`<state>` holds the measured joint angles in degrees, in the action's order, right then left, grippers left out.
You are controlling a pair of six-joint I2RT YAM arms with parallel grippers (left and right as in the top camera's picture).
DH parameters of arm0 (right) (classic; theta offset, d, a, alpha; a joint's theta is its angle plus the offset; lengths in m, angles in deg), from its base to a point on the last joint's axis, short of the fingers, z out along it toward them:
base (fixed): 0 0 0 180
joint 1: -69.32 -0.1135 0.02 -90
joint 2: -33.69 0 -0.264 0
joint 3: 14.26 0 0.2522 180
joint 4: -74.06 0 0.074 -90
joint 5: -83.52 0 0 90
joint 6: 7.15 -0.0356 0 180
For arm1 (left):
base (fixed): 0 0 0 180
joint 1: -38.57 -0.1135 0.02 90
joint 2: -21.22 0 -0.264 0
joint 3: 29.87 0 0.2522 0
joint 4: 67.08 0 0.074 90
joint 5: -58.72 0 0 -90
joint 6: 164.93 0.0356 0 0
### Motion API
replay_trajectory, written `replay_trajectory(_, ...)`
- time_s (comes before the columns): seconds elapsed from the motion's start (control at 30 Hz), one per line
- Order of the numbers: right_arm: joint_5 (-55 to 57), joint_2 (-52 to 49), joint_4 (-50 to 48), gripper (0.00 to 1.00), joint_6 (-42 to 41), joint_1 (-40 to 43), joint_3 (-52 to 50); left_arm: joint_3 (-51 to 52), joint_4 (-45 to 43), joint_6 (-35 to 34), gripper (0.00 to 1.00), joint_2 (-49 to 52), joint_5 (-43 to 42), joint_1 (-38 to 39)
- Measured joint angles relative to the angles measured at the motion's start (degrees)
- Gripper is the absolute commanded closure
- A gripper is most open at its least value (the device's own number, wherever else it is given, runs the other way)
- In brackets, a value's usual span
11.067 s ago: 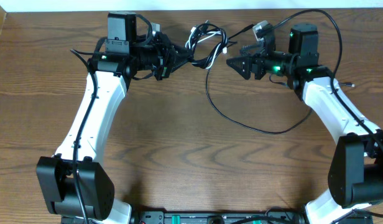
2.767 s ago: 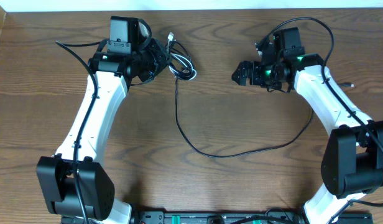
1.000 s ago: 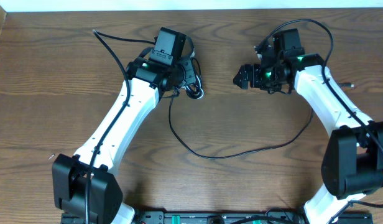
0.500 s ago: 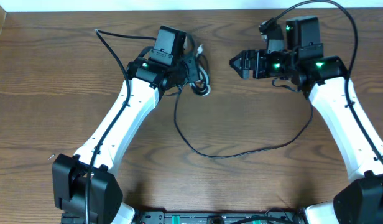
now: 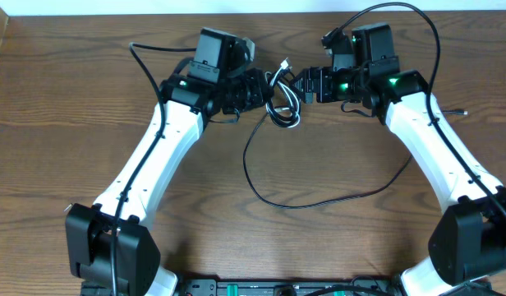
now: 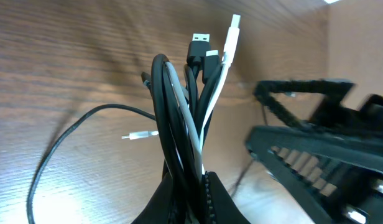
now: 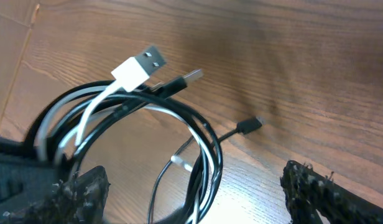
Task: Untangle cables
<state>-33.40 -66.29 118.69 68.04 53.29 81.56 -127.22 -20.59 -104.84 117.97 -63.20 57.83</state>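
Observation:
A bundle of looped cables (image 5: 283, 103), black with one white, hangs from my left gripper (image 5: 265, 92), which is shut on it. In the left wrist view the cables (image 6: 179, 118) rise from the jaws (image 6: 191, 196) with black and white plug ends (image 6: 207, 50) on top. My right gripper (image 5: 302, 82) is open and right beside the bundle. In the right wrist view the loop (image 7: 198, 143) sits between its spread fingers (image 7: 191, 190), and a white USB plug (image 7: 138, 67) sticks up. One long black cable (image 5: 319, 203) trails from the bundle across the table.
The wooden table's (image 5: 64, 148) back edge lies just behind both grippers. The trailing cable's loop curves up toward the right arm (image 5: 438, 156). A metal frame runs along the front edge. Thick arm cables arch over both wrists.
My left gripper has carried the bundle to the right. My right gripper has turned, and its open fingers now straddle the loop.

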Motion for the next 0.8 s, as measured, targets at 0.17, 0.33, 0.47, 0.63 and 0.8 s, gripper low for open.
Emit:
replay_trajectory(0.17, 0.5, -1.1, -0.7, 0.21, 0.7, 0.0, 0.0, 0.0, 0.0, -0.7, 0.93, 0.0, -5.2, -1.5)
replay_trajectory(0.33, 1.3, -1.1, -1.5, 0.32, 2.1, 0.0, 0.0, 0.0, 0.0, -1.7, 0.93, 0.0, -8.8, -1.6)
replay_trajectory(0.47, 3.1, -1.5, -1.6, 0.46, 2.6, 0.0, 0.0, 0.0, 0.1, -2.5, 0.92, 0.0, -10.5, -1.6)
replay_trajectory(0.63, 6.1, -2.1, -1.2, 0.67, 2.5, -0.2, 0.0, 0.0, 0.1, -3.1, 0.92, 0.0, -11.7, -1.6)
replay_trajectory(0.8, 9.4, -2.1, -0.3, 0.87, 0.7, -0.4, 0.0, 0.0, 0.0, -3.1, 0.93, 0.0, -13.1, -1.9)
